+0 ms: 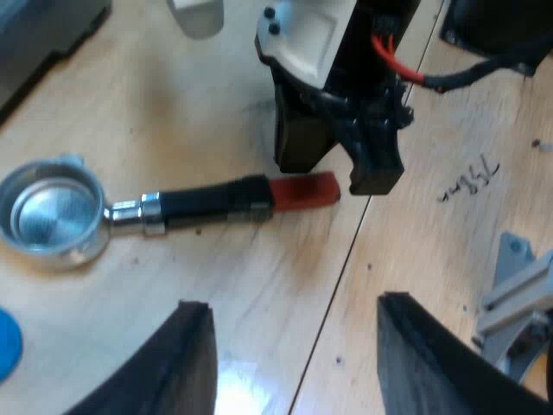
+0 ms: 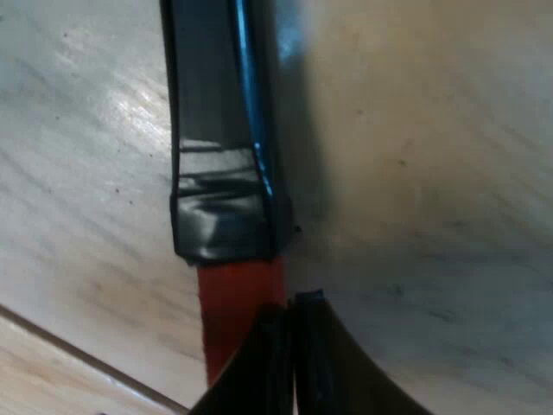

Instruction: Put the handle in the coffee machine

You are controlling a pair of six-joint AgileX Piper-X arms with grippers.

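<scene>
The metal holder lies flat on the wooden table, with its round basket (image 1: 52, 212) open upward and its dark handle (image 1: 207, 203) ending in red (image 1: 302, 190). My right gripper (image 1: 341, 169) stands over that red end. From its own wrist view, its fingertips (image 2: 291, 304) are pressed together with no gap, right at the red end (image 2: 233, 303) below the taped black handle (image 2: 220, 130); nothing is held between them. My left gripper (image 1: 294, 346) hovers open a short way off, both black fingers wide apart, the handle beyond them.
A blue tamper (image 1: 4, 341) sits near the basket. A grey machine body (image 1: 43, 35) and a pale rounded object (image 1: 199, 13) lie beyond the holder. A metal bracket (image 1: 518, 294) is beside my left gripper's right finger. A seam runs across the tabletop (image 1: 337, 285).
</scene>
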